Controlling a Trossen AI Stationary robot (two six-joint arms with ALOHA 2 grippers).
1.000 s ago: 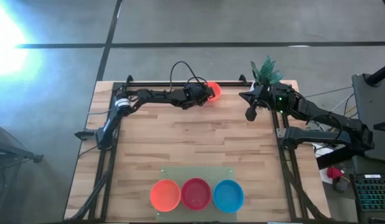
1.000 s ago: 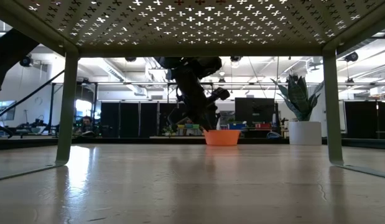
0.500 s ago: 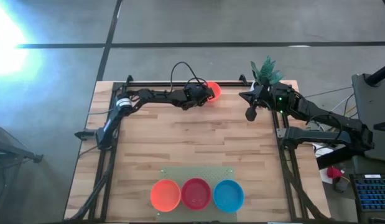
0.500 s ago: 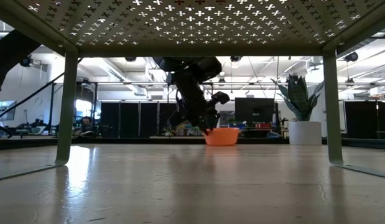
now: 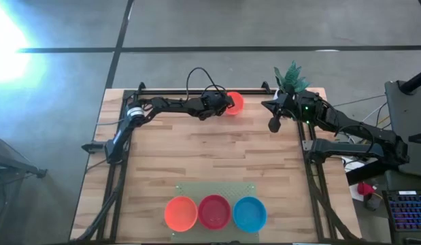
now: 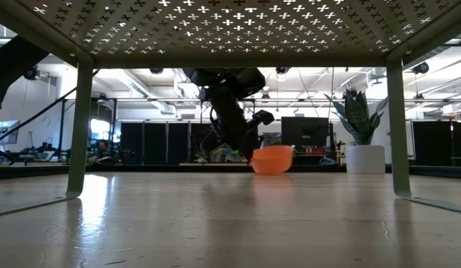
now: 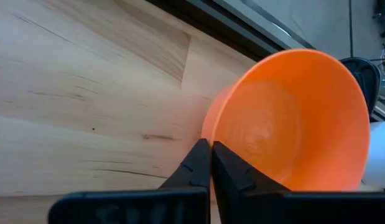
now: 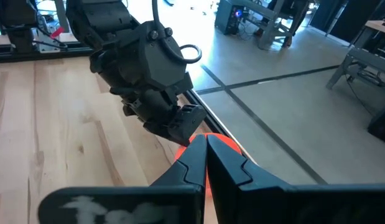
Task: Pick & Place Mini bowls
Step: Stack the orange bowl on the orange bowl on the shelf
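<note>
Fingers of the left gripper (image 7: 209, 163) are pressed together on the rim of an orange mini bowl (image 7: 292, 118), pinching its near wall; the bowl is tipped, its mouth turned toward the wrist camera. From table height the held bowl (image 6: 272, 159) sits tilted just above the desk (image 6: 230, 216), beside the dark left arm (image 6: 230, 112).

Nearest the front edge of the desk, three more mini bowls stand in a row on a pale perforated stand (image 5: 213, 187): an orange bowl (image 5: 180, 213), a red bowl (image 5: 214, 211) and a blue bowl (image 5: 249, 214), each touching or just beside its neighbour. The middle of the wooden desk (image 5: 210, 156) is bare boards.

Toward the far edge, the left gripper (image 5: 224, 105) reaches across from the far left corner and grips the orange mini bowl (image 5: 235, 103) close to the back rail. The right gripper (image 5: 274, 124) hangs near the far right corner, its fingers (image 8: 195, 158) closed against each other, holding nothing. Behind it, at that corner, stands a small potted plant (image 5: 290, 76).
</note>
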